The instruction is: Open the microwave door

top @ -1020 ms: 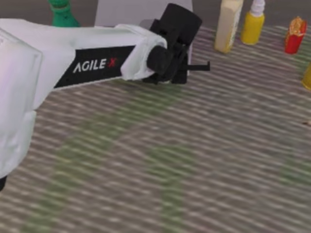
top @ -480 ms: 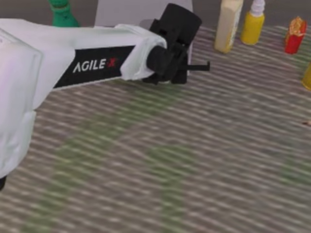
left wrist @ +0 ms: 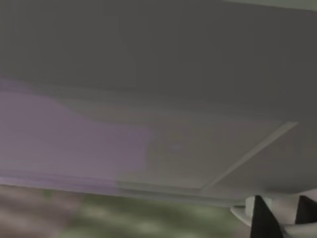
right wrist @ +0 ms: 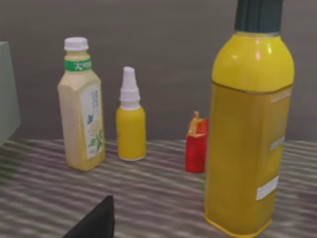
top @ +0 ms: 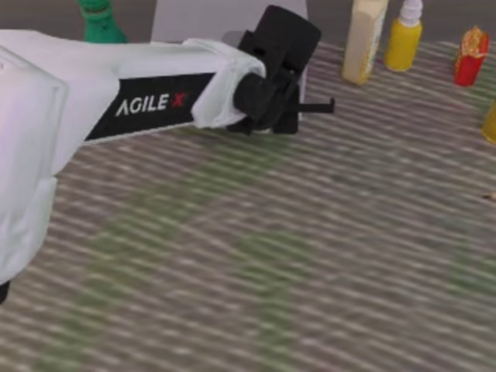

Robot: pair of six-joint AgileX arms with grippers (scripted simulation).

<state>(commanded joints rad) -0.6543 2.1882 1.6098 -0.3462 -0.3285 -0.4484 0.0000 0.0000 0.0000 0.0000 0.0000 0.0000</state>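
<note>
— Location of the microwave (top: 194, 17)?
— Back edge of the table (top: 310, 256), left of centre. The left pincer (top: 298, 93) sits at its front, by the microwave door (left wrist: 148, 148).
— Pincer state?
— Cannot tell. The right arm is not seen from above, so the left arm is nearer.

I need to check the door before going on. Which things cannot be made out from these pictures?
- Microwave door: in the top view the left arm covers it; the left wrist view is too close to show how far it is open.
- Left gripper: top view, fingers hidden by the wrist.
- Right gripper: only a dark corner, cut by the edge of the right wrist view.
- Microwave: cut by the top edge of the top view.
</note>
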